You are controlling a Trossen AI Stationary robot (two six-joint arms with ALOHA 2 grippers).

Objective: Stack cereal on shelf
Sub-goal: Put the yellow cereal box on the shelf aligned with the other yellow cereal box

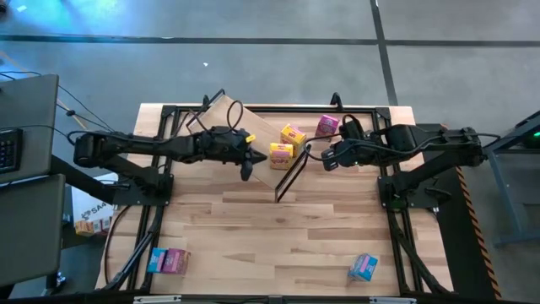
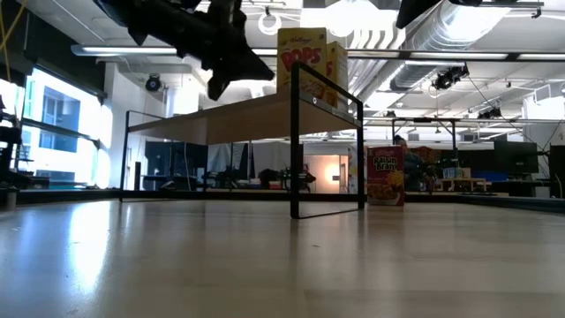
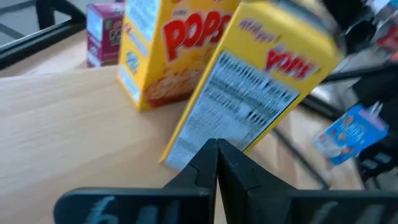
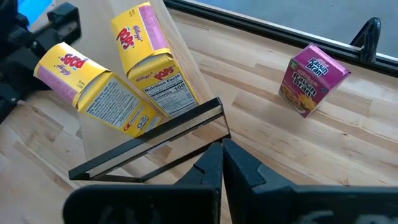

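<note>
The shelf (image 1: 260, 131), a plywood board on a black wire frame, stands slantwise at the table's far middle. Two yellow boxes (image 1: 293, 135) (image 1: 281, 153) stand on its right end; they also show in the low view (image 2: 300, 55). A magenta box (image 1: 327, 125) stands on the table beyond the shelf. My left gripper (image 1: 251, 157) is shut above the board, just left of the nearer yellow box (image 3: 249, 99). My right gripper (image 1: 324, 159) is shut and empty, right of the shelf's frame end (image 4: 155, 140). My left gripper's shut fingertips (image 3: 216, 152) stand level at the lower edge of the nearer yellow box's printed side panel (image 3: 205, 134), coming from the table's left. I cannot tell whether they touch it. The box stands on the board.
A light blue and a magenta box (image 1: 169, 261) lie together at the table's near left. Another light blue box (image 1: 363, 268) lies at the near right. The black frames of the arm mounts (image 1: 396, 198) stand along both table sides.
</note>
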